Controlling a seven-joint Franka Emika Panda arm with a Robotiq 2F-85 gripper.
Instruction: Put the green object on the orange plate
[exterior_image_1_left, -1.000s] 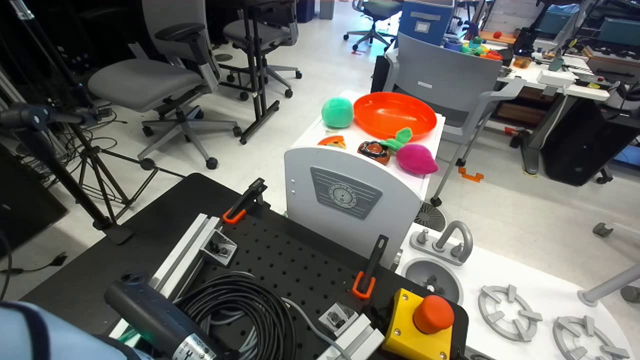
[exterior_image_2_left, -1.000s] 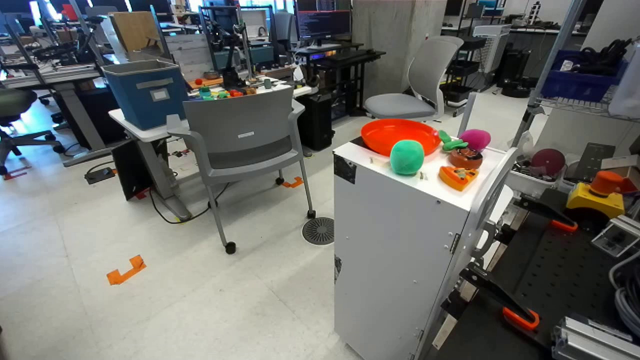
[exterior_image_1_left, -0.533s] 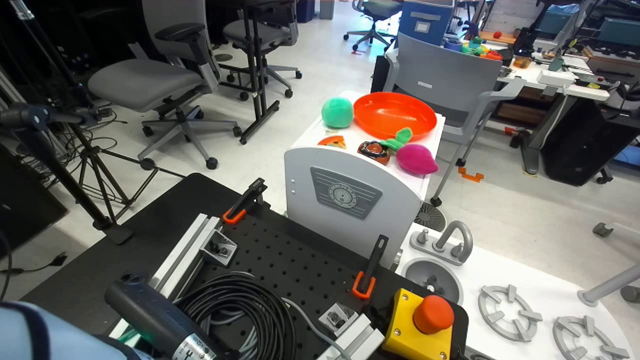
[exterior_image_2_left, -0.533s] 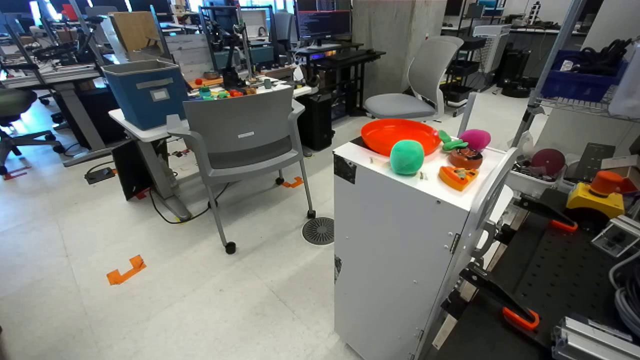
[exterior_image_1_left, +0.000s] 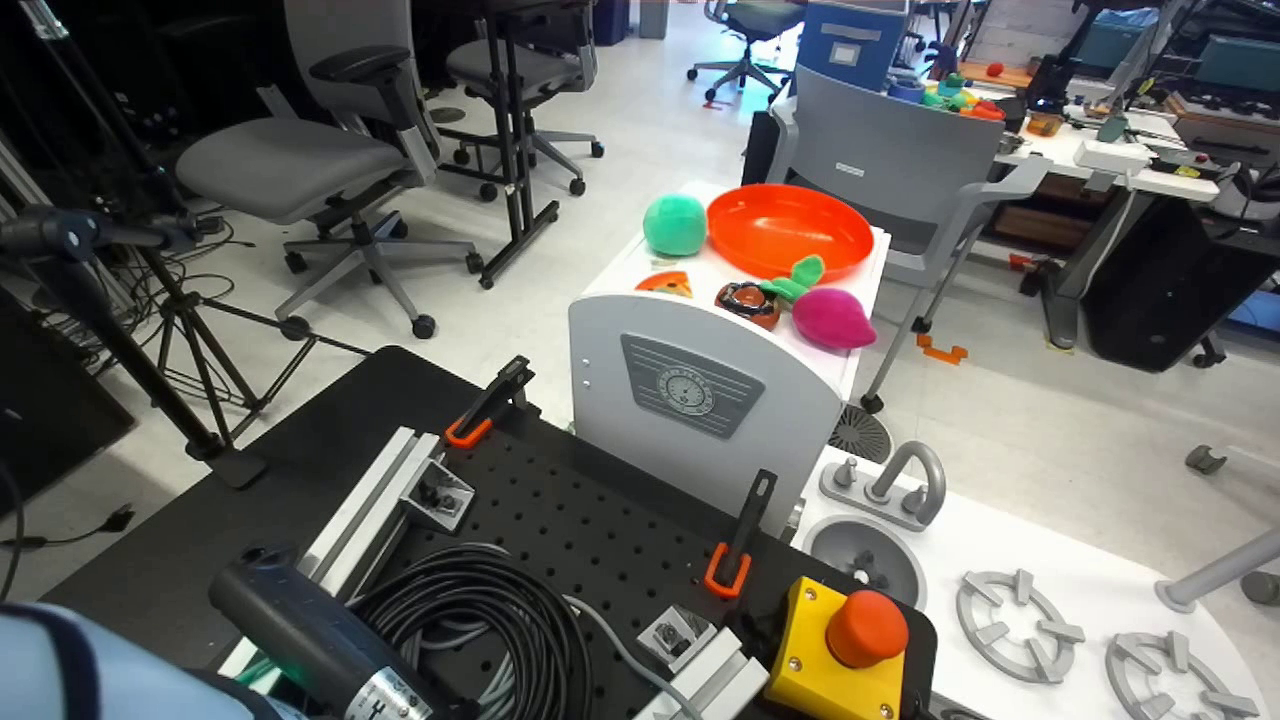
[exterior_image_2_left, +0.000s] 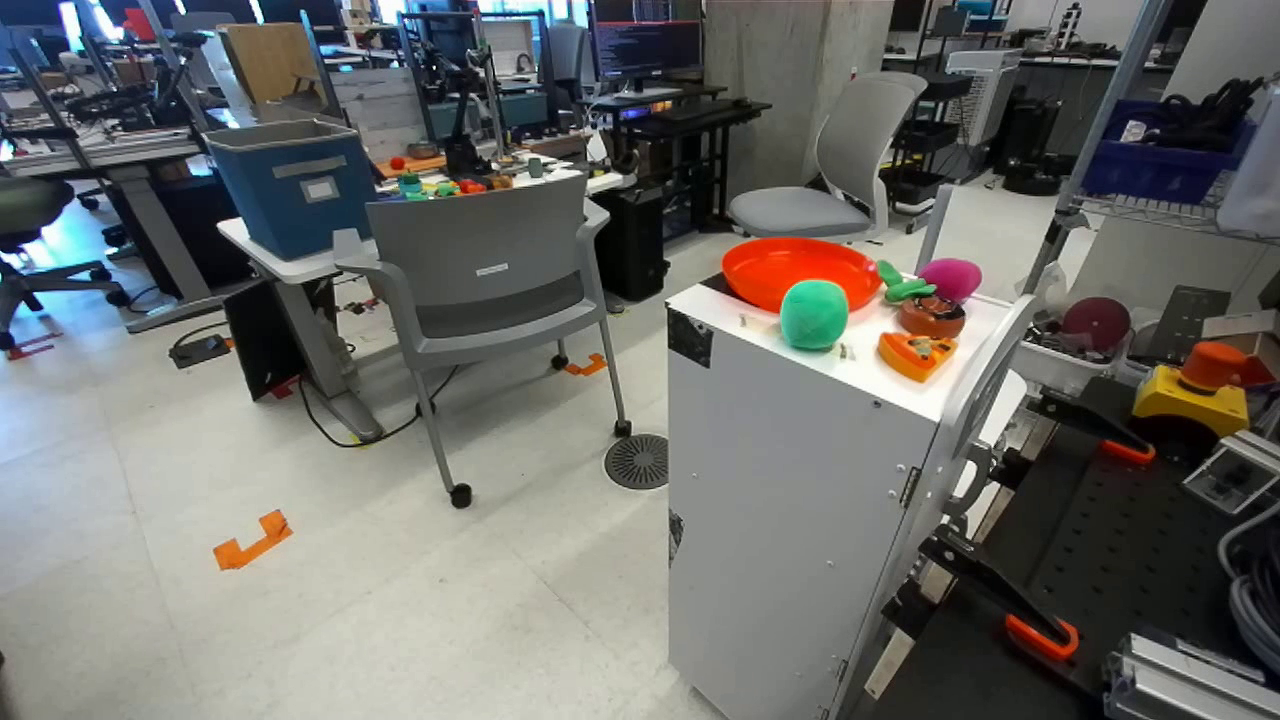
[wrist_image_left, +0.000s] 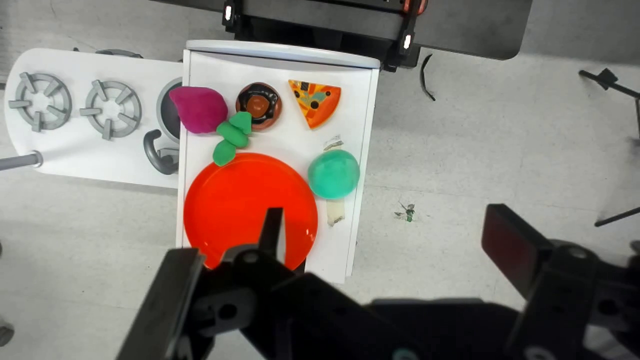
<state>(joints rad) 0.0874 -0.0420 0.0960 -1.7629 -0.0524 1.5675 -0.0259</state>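
Zero movement in both exterior views this past second, so I'd guess grabbing's still ahead. Teal-green ball (wrist_image_left: 333, 174) sits by the tabletop (wrist_image_left: 295, 142) right edge in wrist view, beside the orange plate (wrist_image_left: 235, 200); claw (wrist_image_left: 386, 232) spread wide, empty.

- No writing is big enough to read.
- Upper left of an exterior view: label (exterior_image_2_left: 320, 189) on blue bin (exterior_image_2_left: 270, 220), strip label (exterior_image_2_left: 492, 270) on grey chair (exterior_image_2_left: 480, 240).
- Top centre there: text (exterior_image_2_left: 625, 35) on monitor (exterior_image_2_left: 650, 50).
- Centre of an exterior view: dial (exterior_image_1_left: 686, 391) on grey panel (exterior_image_1_left: 690, 455).
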